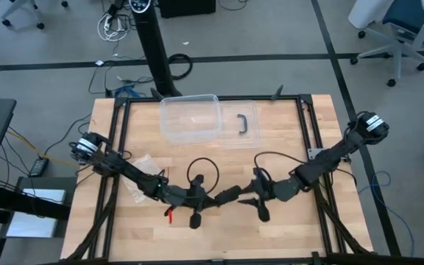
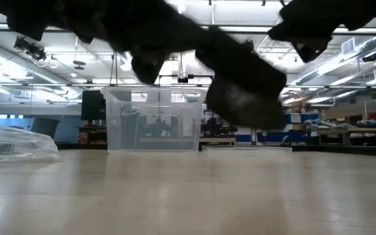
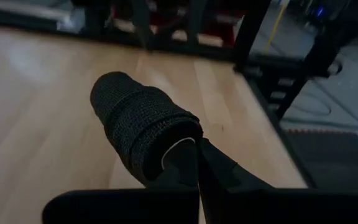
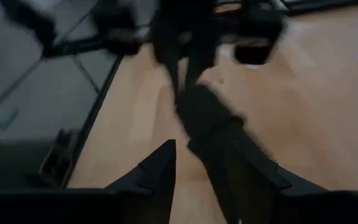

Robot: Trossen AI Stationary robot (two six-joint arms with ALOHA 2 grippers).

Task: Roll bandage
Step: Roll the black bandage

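High view: pale wood surface point(image 1: 285, 140) in a black frame, grey floor around, office chairs and cables at the far side. Clear box point(image 1: 191, 118) sits at the far middle w/ its lid point(image 1: 238, 125) beside it; crinkly bag point(image 1: 140, 172) near the left arm. Low view looks past the box into a big lit workshop w/ shelving.

Bandage point(image 3: 143, 127) is a black roll, held off the surface near the front centre, between the two arms. Long axis runs roughly straight out from the left gripper point(image 3: 196, 163), free end pointing away toward the right arm. Left jaws closed on the roll's near end. Right gripper point(image 4: 202, 163): jaws partly apart, straddling the roll's other end; can't tell if they touch it. Right wrist view is smeared, roll's edges hard to make out. Low view shows arms only as dark shapes cut off at the top.
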